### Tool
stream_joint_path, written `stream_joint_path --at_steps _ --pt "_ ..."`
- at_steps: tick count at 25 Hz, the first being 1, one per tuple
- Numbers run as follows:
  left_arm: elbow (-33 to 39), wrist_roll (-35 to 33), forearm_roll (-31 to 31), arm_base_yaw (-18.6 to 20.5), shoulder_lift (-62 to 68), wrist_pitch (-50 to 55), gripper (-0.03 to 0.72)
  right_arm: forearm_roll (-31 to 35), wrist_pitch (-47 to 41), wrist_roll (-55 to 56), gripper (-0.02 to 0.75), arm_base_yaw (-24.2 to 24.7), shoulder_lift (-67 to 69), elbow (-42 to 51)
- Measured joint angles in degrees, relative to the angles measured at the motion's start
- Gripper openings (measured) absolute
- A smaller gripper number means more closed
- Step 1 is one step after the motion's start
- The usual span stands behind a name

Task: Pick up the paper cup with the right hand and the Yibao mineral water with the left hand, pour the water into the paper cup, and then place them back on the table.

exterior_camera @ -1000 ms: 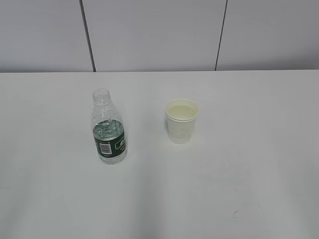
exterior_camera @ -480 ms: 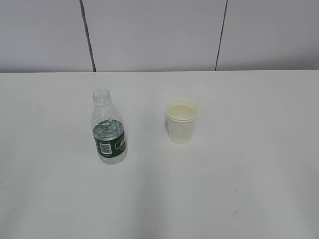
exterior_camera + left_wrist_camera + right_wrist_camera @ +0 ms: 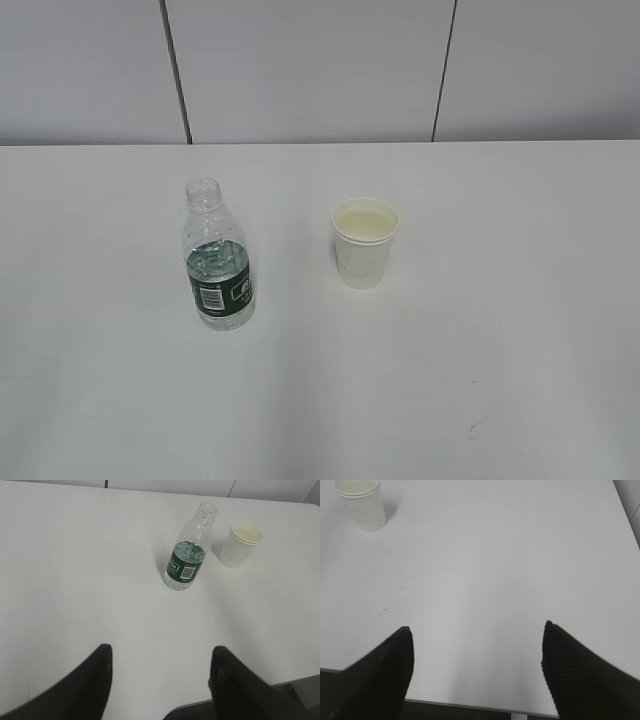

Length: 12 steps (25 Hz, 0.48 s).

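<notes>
The Yibao mineral water (image 3: 218,262) stands upright and uncapped on the white table (image 3: 480,350), left of centre, with water in its lower part. It also shows in the left wrist view (image 3: 189,555). The off-white paper cup (image 3: 364,243) stands upright to its right, apart from it, and shows in both wrist views (image 3: 241,544) (image 3: 362,503). My left gripper (image 3: 160,652) is open and empty above the table's near edge, well short of the bottle. My right gripper (image 3: 477,630) is open and empty near the front edge, far right of the cup. Neither arm shows in the exterior view.
A grey panelled wall (image 3: 310,70) with dark vertical seams runs behind the table. The table's front edge (image 3: 470,706) lies just under both grippers. A small dark scuff (image 3: 472,430) marks the tabletop at the front right.
</notes>
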<state>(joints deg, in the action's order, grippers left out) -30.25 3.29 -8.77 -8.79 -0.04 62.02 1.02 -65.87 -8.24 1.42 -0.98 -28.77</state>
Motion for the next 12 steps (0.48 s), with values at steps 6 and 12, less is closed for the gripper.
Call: stream_joint_path --at_steps 6,12 --pt "0.0 0.0 0.0 0.0 0.0 0.0 0.396 0.0 0.0 0.2 0.591 0.0 0.0 0.0" --pt "0.0 0.0 0.0 0.0 0.0 0.0 0.39 0.0 0.0 0.2 0.591 0.0 0.0 0.0"
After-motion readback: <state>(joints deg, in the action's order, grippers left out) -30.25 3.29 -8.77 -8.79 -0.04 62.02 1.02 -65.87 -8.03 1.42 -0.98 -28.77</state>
